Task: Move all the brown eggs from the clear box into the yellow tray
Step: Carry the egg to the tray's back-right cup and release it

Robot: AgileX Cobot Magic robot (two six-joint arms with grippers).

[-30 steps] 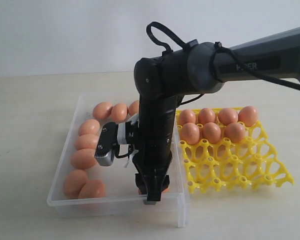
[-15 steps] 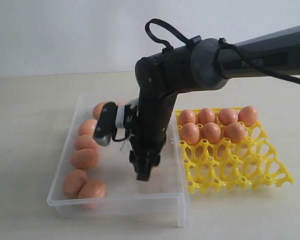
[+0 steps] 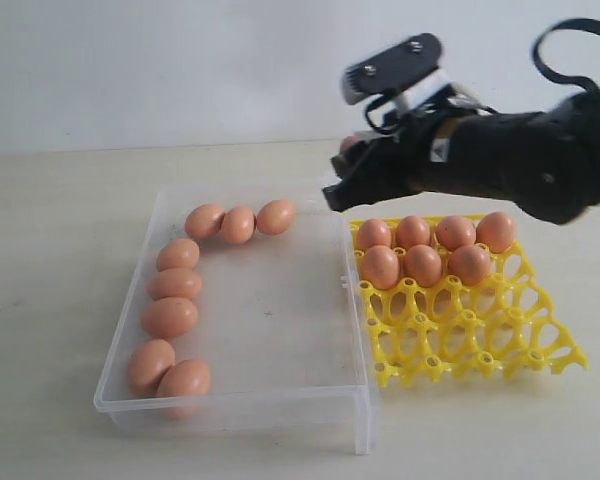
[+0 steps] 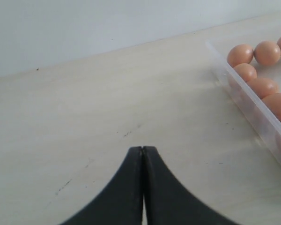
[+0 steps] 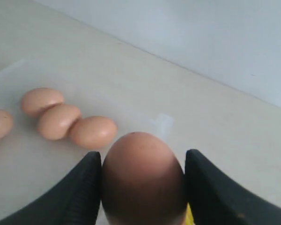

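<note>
My right gripper point(image 3: 340, 180) hangs in the air above the far right corner of the clear box point(image 3: 240, 408), beside the yellow tray point(image 3: 480, 340). It is shut on a brown egg point(image 5: 143, 183), gripped between both fingers point(image 5: 79, 187). Several brown eggs point(image 3: 170, 317) lie along the left and far walls of the box. Several more eggs point(image 3: 423, 265) sit in the far cups of the tray. My left gripper point(image 4: 143, 149) is shut and empty, well above the bare table to the left of the clear box point(image 4: 239, 91).
The near rows of cups in the yellow tray point(image 3: 450, 360) hold nothing. The box floor point(image 3: 270, 310) is bare in its middle and right part. A pale wall stands behind the table.
My right arm has lifted out of the near part of the clear box and swung up and toward the far right, carrying the egg.
</note>
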